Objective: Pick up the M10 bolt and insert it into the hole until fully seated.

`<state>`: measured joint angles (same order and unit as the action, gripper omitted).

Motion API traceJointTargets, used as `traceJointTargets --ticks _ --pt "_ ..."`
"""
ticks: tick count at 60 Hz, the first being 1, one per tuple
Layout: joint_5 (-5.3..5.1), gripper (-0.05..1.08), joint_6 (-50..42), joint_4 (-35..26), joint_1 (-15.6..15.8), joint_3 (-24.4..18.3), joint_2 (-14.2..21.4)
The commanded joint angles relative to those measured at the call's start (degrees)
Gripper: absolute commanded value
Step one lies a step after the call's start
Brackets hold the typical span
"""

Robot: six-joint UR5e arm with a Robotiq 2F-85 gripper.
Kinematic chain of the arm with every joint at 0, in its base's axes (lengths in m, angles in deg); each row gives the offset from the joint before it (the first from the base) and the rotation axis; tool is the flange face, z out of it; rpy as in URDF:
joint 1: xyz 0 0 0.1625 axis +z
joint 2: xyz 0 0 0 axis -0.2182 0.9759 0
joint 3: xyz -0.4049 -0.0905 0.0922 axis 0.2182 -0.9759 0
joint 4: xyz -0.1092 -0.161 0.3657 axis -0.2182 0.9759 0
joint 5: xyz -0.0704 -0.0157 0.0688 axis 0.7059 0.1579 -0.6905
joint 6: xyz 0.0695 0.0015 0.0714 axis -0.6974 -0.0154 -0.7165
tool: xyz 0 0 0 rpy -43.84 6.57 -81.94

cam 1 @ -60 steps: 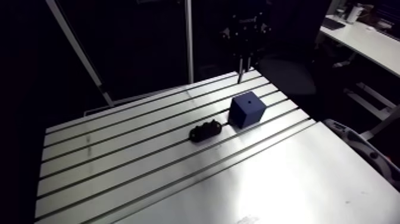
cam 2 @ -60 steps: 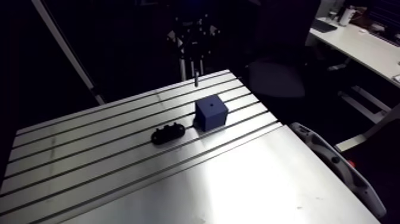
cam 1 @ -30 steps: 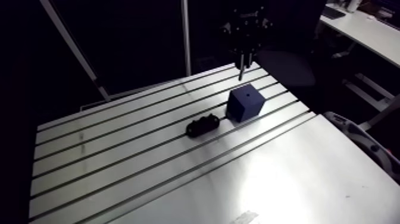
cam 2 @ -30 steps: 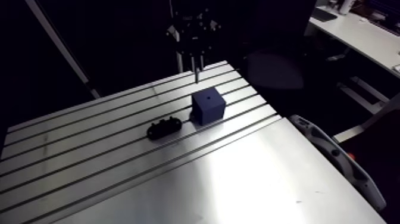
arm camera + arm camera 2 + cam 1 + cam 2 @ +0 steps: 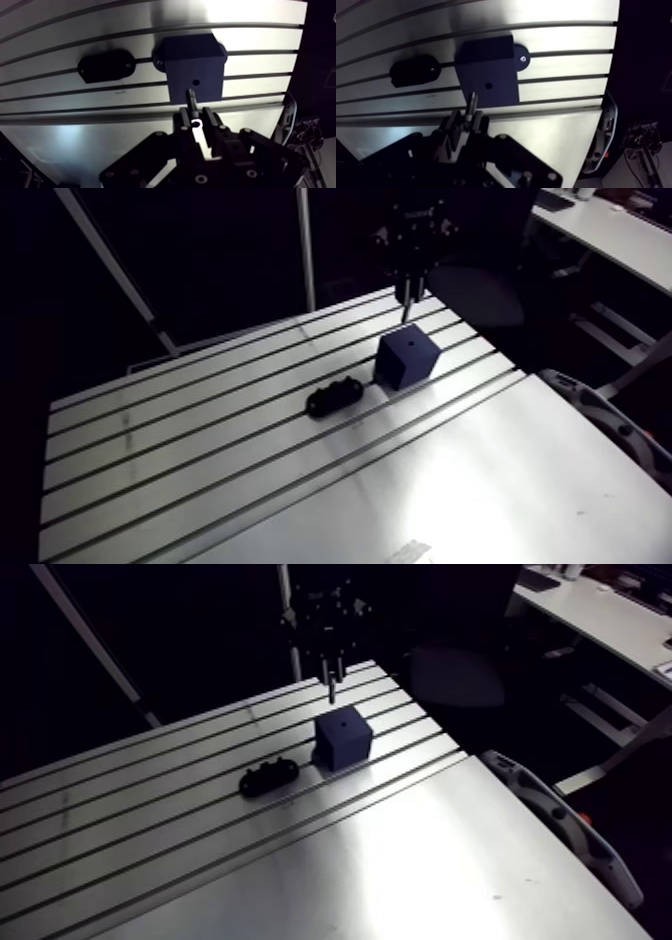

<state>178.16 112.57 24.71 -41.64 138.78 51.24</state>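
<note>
- Hanging tip-down, the M10 bolt is pinched tight between the jaws, which are closed on its upper end.
- Its tip is over the blue block, close to the hole but not in it yet.
- A small black part lies just beside the block on the slotted worktop.

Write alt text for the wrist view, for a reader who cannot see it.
The gripper, shut on the M10 bolt, holds it pointing down over a dark blue block, the tip close to the block's small hole but not in it. A black part lies beside the block on the slotted aluminium table.
</note>
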Motion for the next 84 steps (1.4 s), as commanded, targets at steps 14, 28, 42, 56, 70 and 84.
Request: traceJointTargets --ticks 14,28,42,56,70,84 --pt "-0.03 1.08 0.1 0.0 -0.7 0.1 -0.6" --pt "-0.1 1.08 0.0 -0.1 -1.1 0.3 -0.6" --pt "-0.11 1.08 -0.2 -0.1 -1.5 0.6 -0.6" --pt "0.15 1.08 -0.3 0.0 -1.7 1.5 -0.5" --pt "0.24 1.08 -0.4 0.2 -1.7 2.2 -0.5" --pt "0.5 1.08 -0.4 0.2 -1.7 2.3 -0.5"
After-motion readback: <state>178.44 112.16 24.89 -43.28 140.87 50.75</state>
